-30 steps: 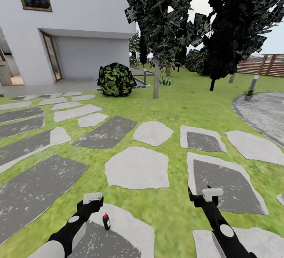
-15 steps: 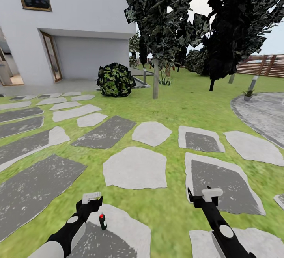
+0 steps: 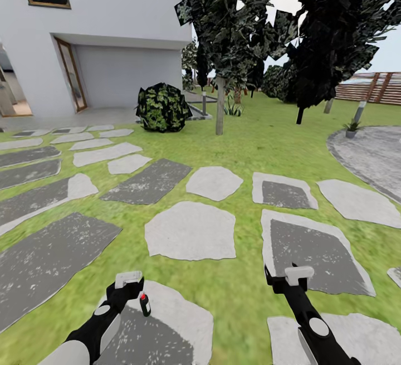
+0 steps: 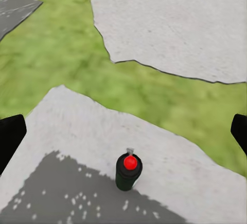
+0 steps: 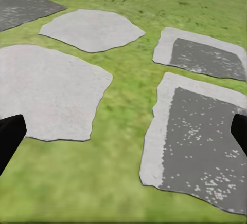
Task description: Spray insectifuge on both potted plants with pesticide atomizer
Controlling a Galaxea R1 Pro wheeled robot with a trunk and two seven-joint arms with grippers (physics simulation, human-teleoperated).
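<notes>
Nothing is done yet: the pesticide atomizer [image 3: 145, 304] stands upright on a stepping stone [image 3: 172, 320] at lower left, just beside the left gripper [image 4: 123, 136], ungrasped. Both the left and the right gripper [image 5: 123, 136] have fingers apart, empty. One potted plant [image 3: 351, 129] waits at far right; spraying remains.

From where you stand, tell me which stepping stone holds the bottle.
The pale stepping stone nearest you, beside the left hand; the red-capped bottle stands upright on it.
</notes>
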